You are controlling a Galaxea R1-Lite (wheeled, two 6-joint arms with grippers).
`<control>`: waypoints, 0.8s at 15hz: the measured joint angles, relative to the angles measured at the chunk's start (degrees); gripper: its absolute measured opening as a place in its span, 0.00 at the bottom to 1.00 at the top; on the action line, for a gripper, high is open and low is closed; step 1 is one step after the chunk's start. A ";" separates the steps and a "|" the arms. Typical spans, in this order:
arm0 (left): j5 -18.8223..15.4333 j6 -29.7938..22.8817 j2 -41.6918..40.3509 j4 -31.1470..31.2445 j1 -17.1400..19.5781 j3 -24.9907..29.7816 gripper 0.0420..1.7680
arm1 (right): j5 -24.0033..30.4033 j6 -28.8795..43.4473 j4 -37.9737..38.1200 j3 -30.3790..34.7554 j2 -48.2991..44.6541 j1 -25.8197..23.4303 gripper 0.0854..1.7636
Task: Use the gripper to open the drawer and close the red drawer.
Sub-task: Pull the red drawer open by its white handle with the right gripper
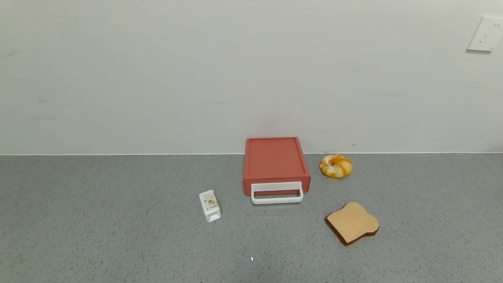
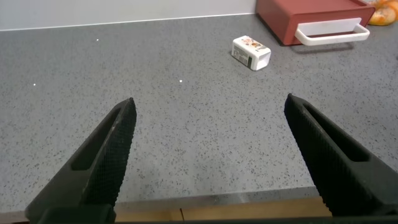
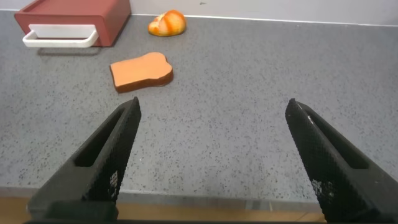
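The terracotta-red drawer [image 1: 275,163] stands against the wall at the back middle of the grey counter, its white loop handle [image 1: 277,193] facing me. It looks shut. It also shows in the left wrist view [image 2: 311,15] and the right wrist view [image 3: 74,18]. Neither arm shows in the head view. My left gripper [image 2: 210,107] is open and empty above the counter's front edge. My right gripper [image 3: 212,109] is open and empty, also near the front edge.
A small white carton [image 1: 210,205] lies left of the drawer. A toast slice [image 1: 352,223] lies front right of it, and a round bun [image 1: 336,166] sits to its right by the wall. A wall socket [image 1: 485,33] is at the upper right.
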 joint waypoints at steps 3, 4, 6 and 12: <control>0.00 -0.01 0.00 0.05 0.00 0.00 0.97 | 1.29 0.00 4.83 -6.19 2.07 0.00 0.97; 0.00 -0.04 0.00 0.02 0.00 0.00 0.97 | 1.66 0.00 5.16 -8.22 3.72 0.07 0.97; 0.00 -0.04 0.00 0.05 0.00 0.00 0.97 | 1.66 0.02 5.27 -12.62 8.81 0.51 0.97; 0.00 0.00 0.00 0.02 0.00 0.00 0.97 | 2.45 0.20 2.86 -28.59 31.31 1.26 0.97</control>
